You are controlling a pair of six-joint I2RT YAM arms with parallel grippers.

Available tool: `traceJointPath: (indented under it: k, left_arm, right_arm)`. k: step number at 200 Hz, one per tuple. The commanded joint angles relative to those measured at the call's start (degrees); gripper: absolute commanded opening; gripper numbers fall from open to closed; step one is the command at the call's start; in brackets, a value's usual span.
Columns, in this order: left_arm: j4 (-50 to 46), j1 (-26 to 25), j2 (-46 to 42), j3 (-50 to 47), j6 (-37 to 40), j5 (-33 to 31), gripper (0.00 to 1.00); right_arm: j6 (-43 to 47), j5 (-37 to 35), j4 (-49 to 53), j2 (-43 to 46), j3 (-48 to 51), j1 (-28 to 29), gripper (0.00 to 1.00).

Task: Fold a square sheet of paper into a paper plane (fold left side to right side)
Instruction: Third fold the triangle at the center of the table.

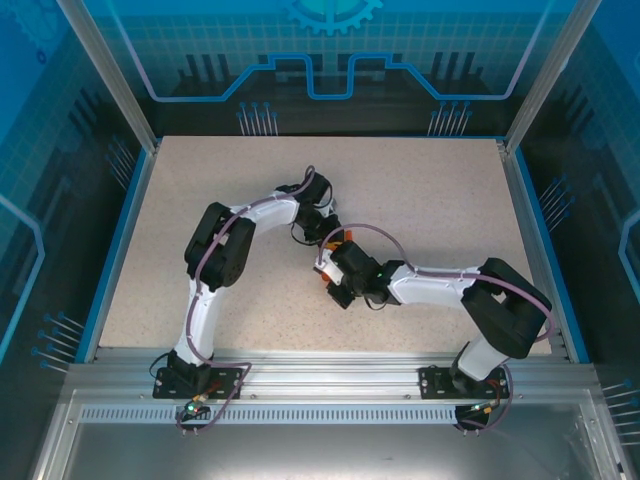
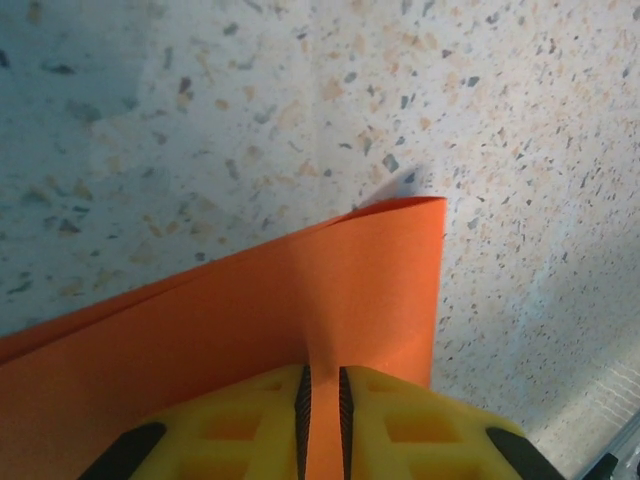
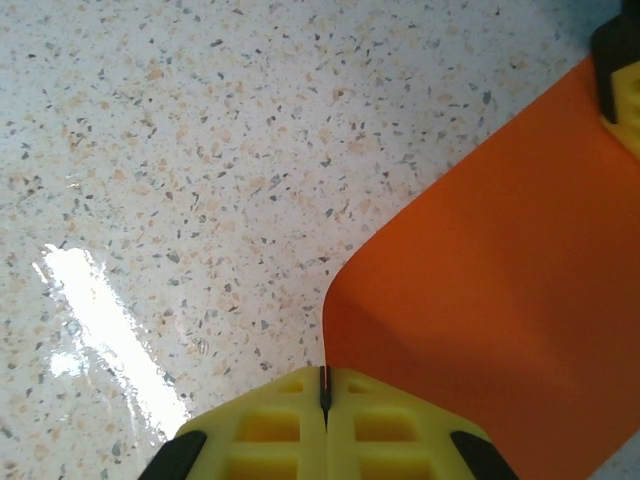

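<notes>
The square sheet of paper [image 2: 250,310] is bright orange-red and lies on the speckled table, held by the right gripper only. In the left wrist view it bows over, one corner [image 2: 435,205] pointing up, and a pleat runs into my left gripper [image 2: 321,400], which is closing on it. In the right wrist view the sheet [image 3: 500,290] curves away to the right from my right gripper [image 3: 325,392], shut on its edge. The left gripper's yellow finger [image 3: 622,75] shows at the sheet's far end. From above, the grippers [image 1: 328,222] [image 1: 332,274] meet mid-table with slivers of paper [image 1: 346,237] between them.
The speckled beige table [image 1: 430,190] spreads round the arms, bounded by a blue rim and an aluminium rail [image 1: 330,375] at the near edge. A bright glare patch [image 3: 95,310] lies on the table left of the right gripper.
</notes>
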State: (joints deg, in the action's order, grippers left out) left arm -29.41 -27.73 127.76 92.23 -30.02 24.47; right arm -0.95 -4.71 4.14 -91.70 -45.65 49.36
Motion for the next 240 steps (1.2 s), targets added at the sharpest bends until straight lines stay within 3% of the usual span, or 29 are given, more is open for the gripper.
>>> traceJointPath:
  k: [1, 114, 170, 240]
  left_arm:
    - [-2.58, -0.72, 2.50, 1.00, 1.71, -0.16, 0.19]
    - [-3.81, -1.31, 3.10, 1.08, 3.39, -1.61, 0.16]
    - [-3.97, -1.41, 1.50, 2.00, 3.52, 0.03, 0.18]
    - [-5.31, -2.45, -3.00, 4.31, 5.04, 3.80, 0.22]
  right_arm:
    - [-2.72, 4.61, 2.64, 1.21, -2.12, -2.38, 0.00]
    - [-11.49, 20.36, 1.19, 0.62, -1.97, -15.29, 0.00]
    - [-10.83, 24.88, 1.93, -0.87, -2.44, -16.41, 0.00]
    - [-11.09, 24.96, 1.84, -0.45, -1.26, -16.41, 0.00]
